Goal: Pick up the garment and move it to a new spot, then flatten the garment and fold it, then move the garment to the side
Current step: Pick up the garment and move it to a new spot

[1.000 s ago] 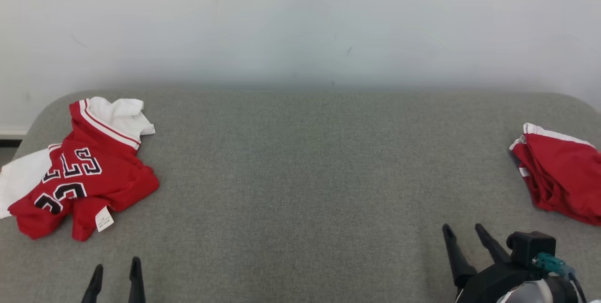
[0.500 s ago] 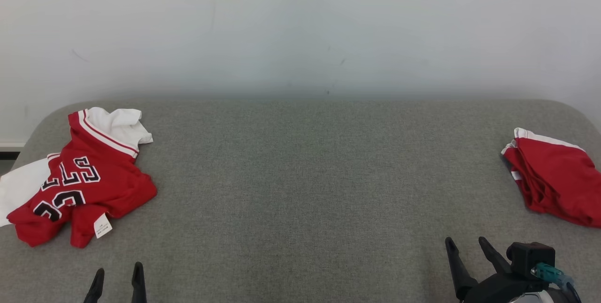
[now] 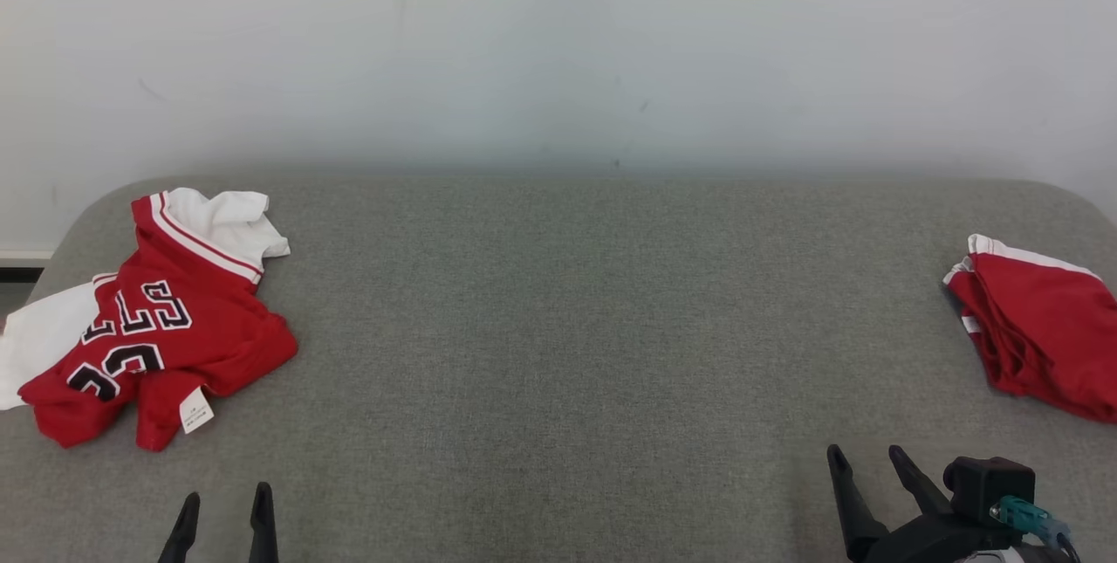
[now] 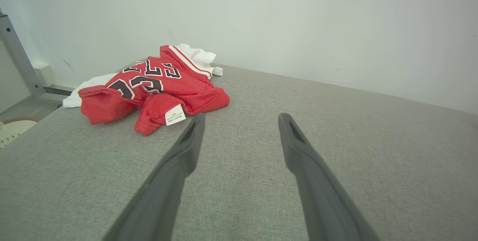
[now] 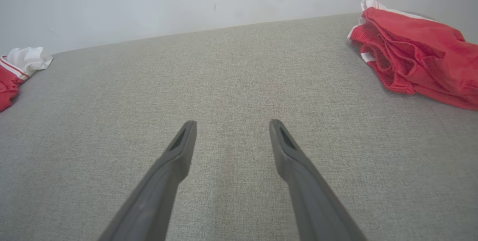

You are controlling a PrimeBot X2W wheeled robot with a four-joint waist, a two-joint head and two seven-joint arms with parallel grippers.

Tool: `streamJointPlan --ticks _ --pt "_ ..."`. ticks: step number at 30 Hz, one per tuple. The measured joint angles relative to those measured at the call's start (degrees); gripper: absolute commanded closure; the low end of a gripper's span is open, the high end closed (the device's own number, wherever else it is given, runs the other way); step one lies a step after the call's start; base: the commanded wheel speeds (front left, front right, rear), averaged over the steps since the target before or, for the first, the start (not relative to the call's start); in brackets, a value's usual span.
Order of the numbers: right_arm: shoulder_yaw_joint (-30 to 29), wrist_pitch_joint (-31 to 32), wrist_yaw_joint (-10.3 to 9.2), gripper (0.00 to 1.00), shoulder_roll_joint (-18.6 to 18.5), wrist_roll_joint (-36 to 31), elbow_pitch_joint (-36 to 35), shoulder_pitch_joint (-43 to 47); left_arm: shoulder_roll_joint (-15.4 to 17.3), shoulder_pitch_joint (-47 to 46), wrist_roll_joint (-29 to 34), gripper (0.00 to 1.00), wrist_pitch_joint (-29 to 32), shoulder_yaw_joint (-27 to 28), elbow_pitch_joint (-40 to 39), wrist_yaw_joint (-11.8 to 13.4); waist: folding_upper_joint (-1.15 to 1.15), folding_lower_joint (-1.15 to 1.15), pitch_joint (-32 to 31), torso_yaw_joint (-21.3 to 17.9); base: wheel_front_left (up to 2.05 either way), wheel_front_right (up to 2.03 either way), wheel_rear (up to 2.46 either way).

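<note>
Shifted as one since the earlier pictures, up and down a touch across the whole head view: camera movement, with no sign of cloth changing place by itself, though the right gripper has drawn back a little.

Lying crumpled at the left edge of the head view, on the grey desk [image 3: 567,327]: red and white jersey [image 3: 148,327], not yet flattened or folded, judged to be the garment to fetch. Slanted along its length, from the white sleeve at upper right down to the red hem at lower left, with a white tag [image 3: 195,408] on the lower edge, nearest the bottom of the frame.

Waiting below that hem, near but apart from it and touching nothing: left gripper [image 3: 224,515], fingers spread wide, empty. Seen from the left wrist, jersey up and to the left of the fingers. Probably calls for a reach forward and a little leftward, towards the tag-side edge.

Far across at lower right: right gripper [image 3: 866,458], likewise spread and empty, well apart from the jersey and nearer a folded red garment [image 3: 1038,327] at the right edge, probably dealt with already.

Looks like the left arm's job first, with the wide middle of the desk as the likely new spot.
</note>
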Motion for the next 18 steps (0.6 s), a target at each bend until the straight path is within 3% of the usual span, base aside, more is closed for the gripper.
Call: streamJointPlan --ticks 10,18 --pt "1.08 -1.1 0.0 0.0 0.02 0.96 1.29 -0.01 0.71 -0.1 -0.07 0.0 0.04 0.58 -0.34 0.66 0.0 0.0 0.02 4.02 0.0 0.0 0.0" --pt "3.99 -0.38 0.0 0.0 0.04 2.54 1.7 0.06 2.04 0.11 -0.42 0.0 0.21 1.15 -0.4 0.54 0.0 0.0 -0.23 11.36 0.0 0.0 0.0"
